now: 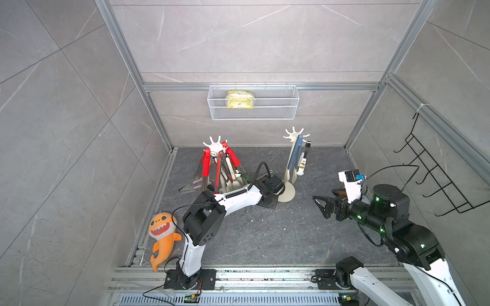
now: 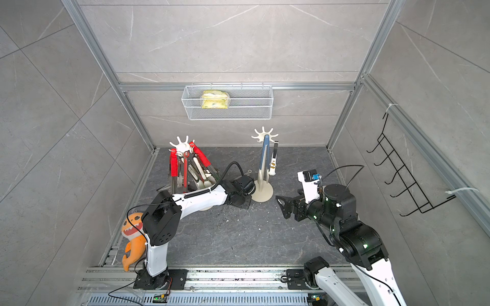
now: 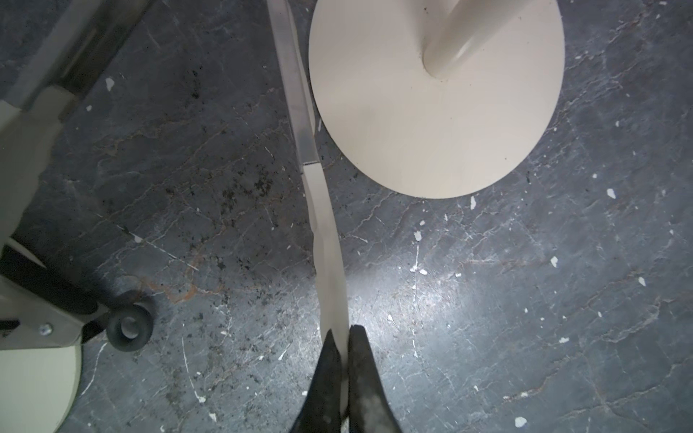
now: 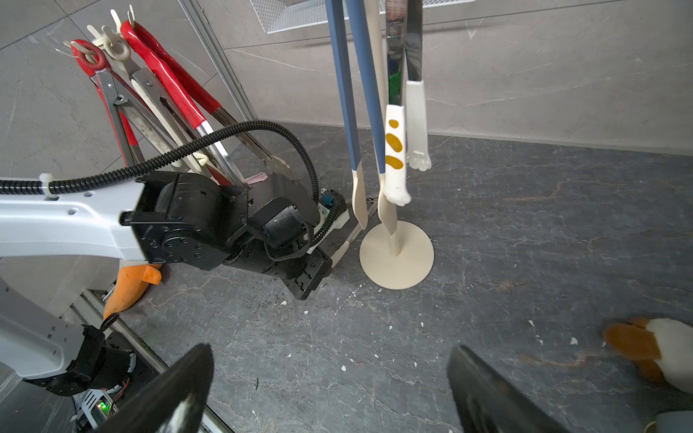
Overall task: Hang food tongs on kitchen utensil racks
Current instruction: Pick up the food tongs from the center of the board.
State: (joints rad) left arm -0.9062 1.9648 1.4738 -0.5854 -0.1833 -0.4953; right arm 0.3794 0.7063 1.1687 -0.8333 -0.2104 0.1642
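Left arm stretched low across the dark grey marbled desk (image 1: 265,238), and the left gripper (image 3: 344,360) is clamped tight on a pair of slim steel tongs with a cream tip (image 3: 327,243). The black fingers (image 3: 330,378) pinch the cream end, and the steel shaft runs away from them, passing just beside the round base (image 3: 435,112) of the right-hand cream utensil rack (image 1: 293,135). Whether those tongs touch the desk, I cannot tell. That rack stands toward the far middle of the desk and carries long blue-grey tongs with cream tips (image 1: 296,156), plus steel tongs with white cat-paw tips (image 4: 395,150) hanging right alongside. Over to the left, the left-hand cream utensil rack (image 1: 215,145) is crowded: red-handled tongs (image 1: 205,165) and several steel and cream pairs fan down from its hook crown. On the right side the right gripper (image 4: 330,352) hovers above bare desk with its jaws spread wide, nothing between them, pointing toward the right-hand rack. An orange shark plush toy (image 1: 162,234) lies at the near left edge beside the left arm's base. A white wire-mesh basket (image 1: 253,112) hangs on the far wall with a yellow packet (image 1: 240,99) inside.
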